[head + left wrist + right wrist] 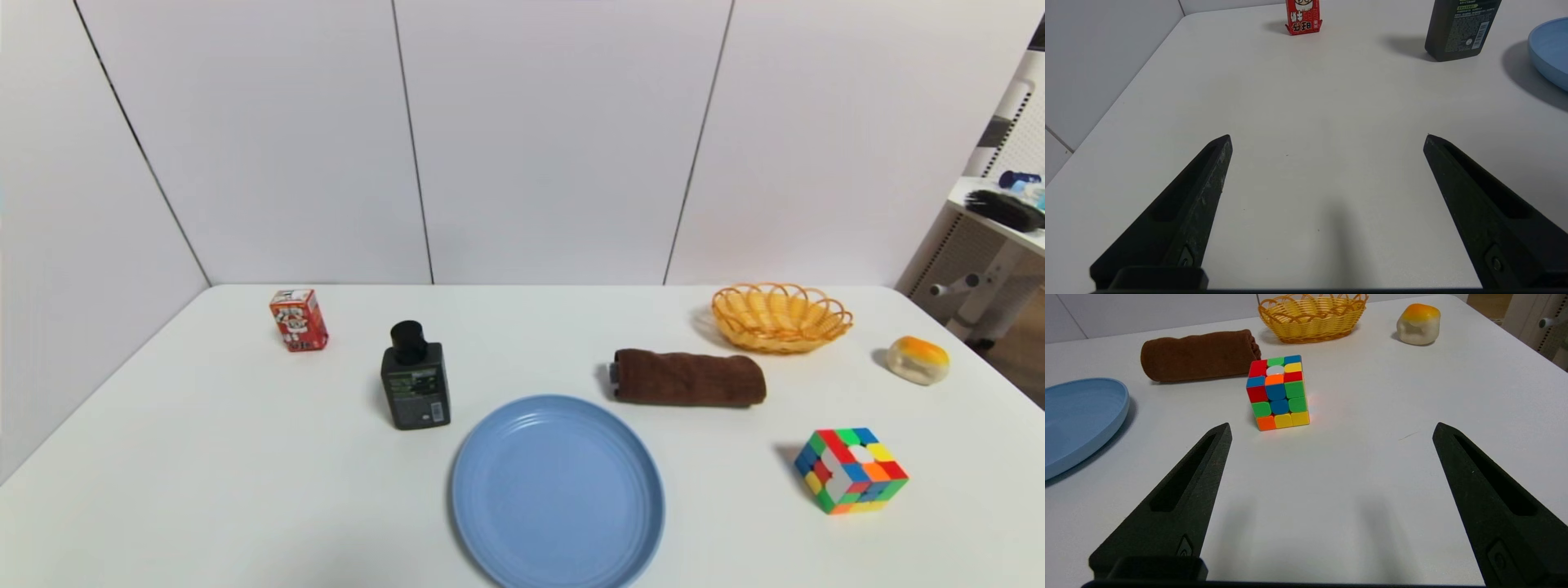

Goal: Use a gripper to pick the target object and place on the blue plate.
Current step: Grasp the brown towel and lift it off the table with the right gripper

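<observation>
in the head view we see the brown towel roll (690,378) right of centre in the frame, lying on the white table (245,474) with its long axis running nearly left to right. its left end, where a small pale tag (613,373) pokes out, points toward the dark bottle's side of the frame. we find the blue plate (558,494) at lower centre, just below and to the left of the roll and apart from it.

above the roll's right end, at upper right, sits the wicker basket (781,318); farther right is a small orange-and-white item (918,360), and at lower right the colour cube (851,470).

left of centre stands the dark bottle (416,377), its label carrying a barcode and greenish print too small for us to read. farther left, the red carton (300,320) stands upright; in the left wrist view it shows a cartoon face and white and dark characters, but we cannot make out a brand.

we see neither gripper in the head view. the right gripper (1332,424), in its own wrist view, has its jaws spread wide over the table, holding nothing. the left gripper (1327,135), in its wrist view, also has wide-parted jaws with nothing between them but table surface behind.
</observation>
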